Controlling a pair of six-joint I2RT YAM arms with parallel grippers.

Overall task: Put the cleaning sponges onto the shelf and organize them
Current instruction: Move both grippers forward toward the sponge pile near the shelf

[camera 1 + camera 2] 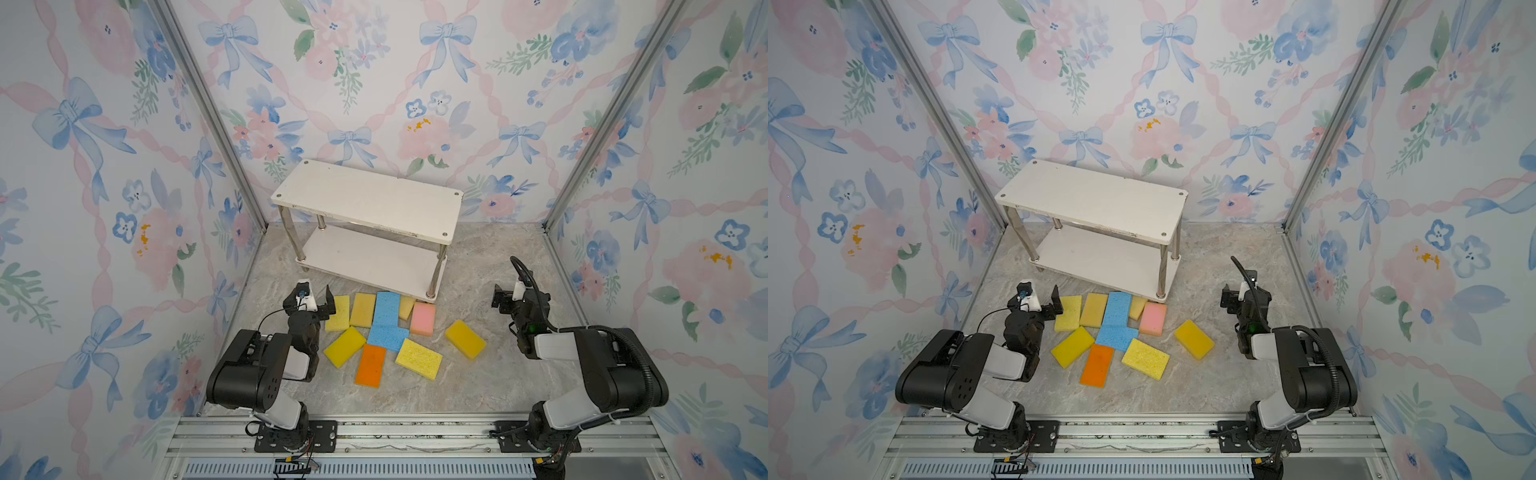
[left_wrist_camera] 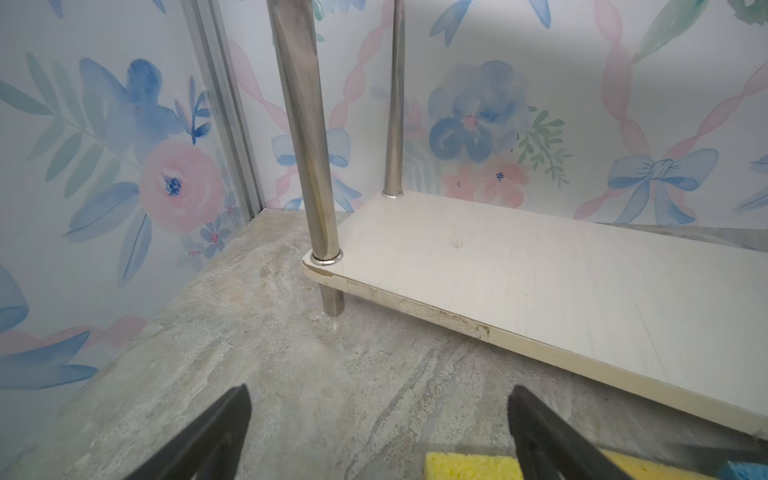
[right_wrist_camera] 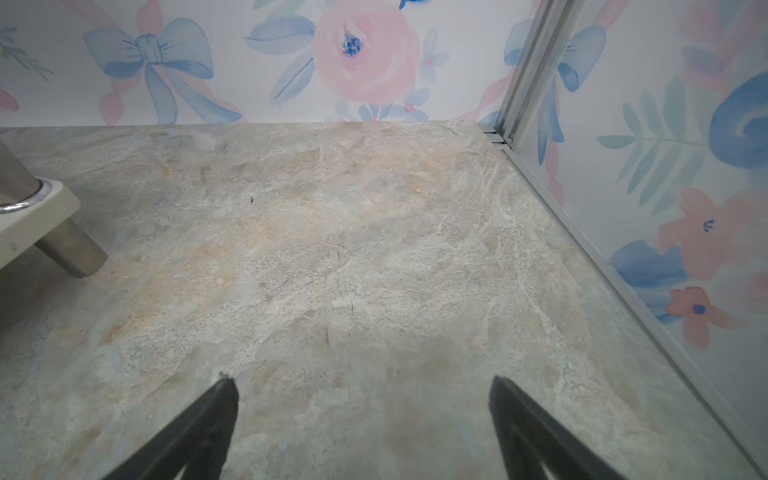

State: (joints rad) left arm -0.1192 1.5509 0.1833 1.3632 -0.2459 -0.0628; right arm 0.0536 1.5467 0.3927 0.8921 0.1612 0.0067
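Observation:
Several cleaning sponges lie loose on the floor in front of the shelf [image 1: 368, 203] [image 1: 1092, 199], whose two white boards are bare. Among them are two blue sponges [image 1: 387, 322], a pink one [image 1: 423, 318], an orange one [image 1: 370, 365] and yellow ones [image 1: 465, 338] [image 1: 419, 358]. My left gripper [image 1: 314, 293] [image 2: 379, 392] is open and empty, low beside the leftmost yellow sponge [image 2: 469, 465], facing the shelf's lower board [image 2: 540, 282]. My right gripper [image 1: 513, 291] [image 3: 363, 380] is open over bare floor, right of the shelf's corner [image 3: 29, 212].
Floral walls with metal corner posts [image 1: 216, 124] [image 1: 611, 124] close in the marbled floor [image 1: 490, 257] on three sides. An aluminium rail [image 1: 415, 432] with both arm bases runs along the front edge. The shelf's metal legs [image 2: 307, 137] stand close to my left gripper.

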